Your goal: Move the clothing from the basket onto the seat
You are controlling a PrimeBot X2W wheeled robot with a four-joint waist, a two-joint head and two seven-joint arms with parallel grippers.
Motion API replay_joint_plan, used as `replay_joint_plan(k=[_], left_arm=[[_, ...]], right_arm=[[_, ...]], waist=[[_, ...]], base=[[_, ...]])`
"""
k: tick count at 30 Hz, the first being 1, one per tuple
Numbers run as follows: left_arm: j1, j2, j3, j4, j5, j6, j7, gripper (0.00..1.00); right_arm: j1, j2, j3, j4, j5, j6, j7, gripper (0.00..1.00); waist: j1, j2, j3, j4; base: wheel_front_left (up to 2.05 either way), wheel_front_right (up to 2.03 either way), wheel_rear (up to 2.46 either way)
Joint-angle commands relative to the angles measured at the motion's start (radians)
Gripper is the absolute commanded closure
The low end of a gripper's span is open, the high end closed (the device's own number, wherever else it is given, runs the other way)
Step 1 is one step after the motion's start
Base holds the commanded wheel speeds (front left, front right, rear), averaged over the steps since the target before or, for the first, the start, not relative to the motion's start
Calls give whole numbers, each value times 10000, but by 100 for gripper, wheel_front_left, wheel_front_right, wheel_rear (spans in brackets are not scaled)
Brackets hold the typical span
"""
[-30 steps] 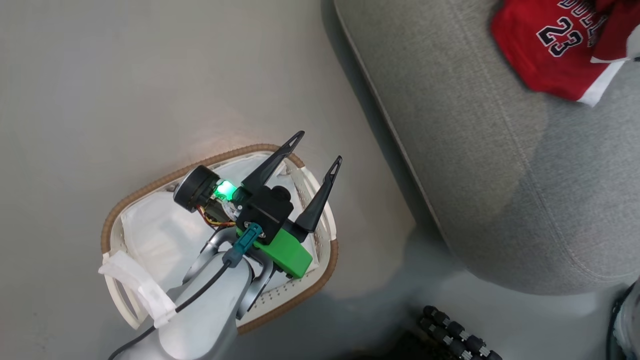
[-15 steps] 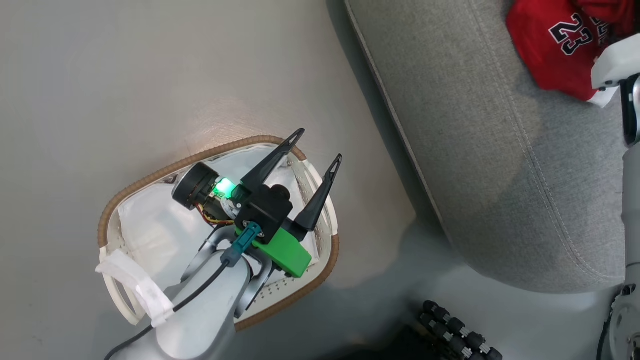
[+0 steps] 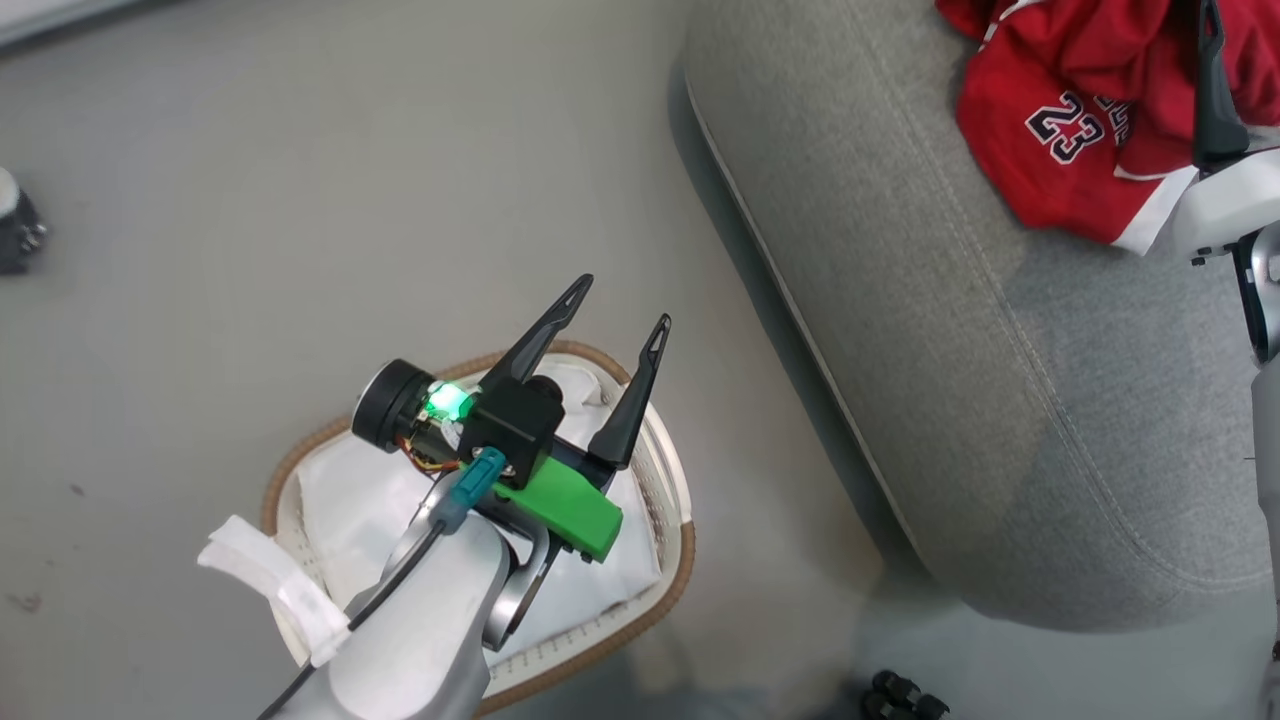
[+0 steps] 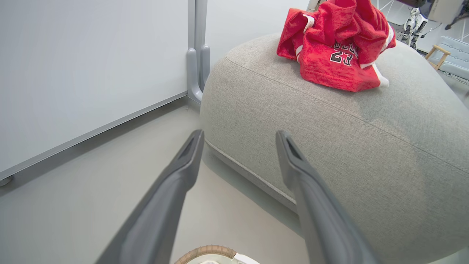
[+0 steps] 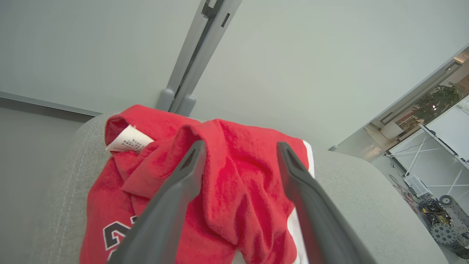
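Note:
Both red garments lie heaped on the grey seat (image 3: 960, 330). The one with the navy "23" (image 3: 1060, 150) and white hem is in front, the other (image 3: 1100, 40) bunched over it. My right gripper (image 5: 240, 147) hangs open just above the heap, touching nothing; in the head view its pale wrist (image 3: 1225, 205) is at the right edge. My left gripper (image 3: 619, 305) is open and empty above the basket (image 3: 688, 545), which stands on the floor left of the seat. Inside the basket I see the white liner (image 3: 340, 500) and no red fabric.
A pale wall with a grey upright post (image 4: 196, 55) rises behind the seat. A dark wheeled object (image 3: 15, 235) sits at the far left on the floor, and a black ribbed part (image 3: 900, 695) lies at the bottom edge. Grey floor separates basket and seat.
The head camera has shifted, so the whole picture moved. My right wrist and a dark finger have come in at the right edge by the clothing. The left gripper stays open over the basket.

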Motion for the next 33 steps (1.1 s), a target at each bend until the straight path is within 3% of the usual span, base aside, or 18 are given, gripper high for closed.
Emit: replay_joint_plan(k=[1, 8, 17, 26, 33], left_arm=[[236, -94, 185, -26, -129, 102, -61, 0], [1187, -310, 1468, -462, -393, 352, -62, 0], [2890, -452, 3441, -727, -728, 307, -51, 0], [4417, -562, 5229, -943, -554, 532, -53, 0], [5123, -676, 5857, -1001, -401, 359, -52, 0]], right_arm=[[233, -119, 90, -43, 58, -14, -24, 0], [681, -163, 691, -11, 383, -14, -24, 0], [2141, 814, 1469, -292, 1037, -14, -24, 0], [4158, 1893, 1462, -1268, 1675, -14, -24, 0], [5611, 2084, 1636, -1865, 2503, -14, -24, 0]], waist=[[0, 0, -1219, 530], [0, 0, -2666, 1104], [0, 0, -4095, 1763], [0, 0, -4649, 2324], [0, 0, -4901, 2652]], base=[[0, 0, 0], [0, 0, 0], [0, 0, 0], [0, 0, 0], [0, 0, 0]])
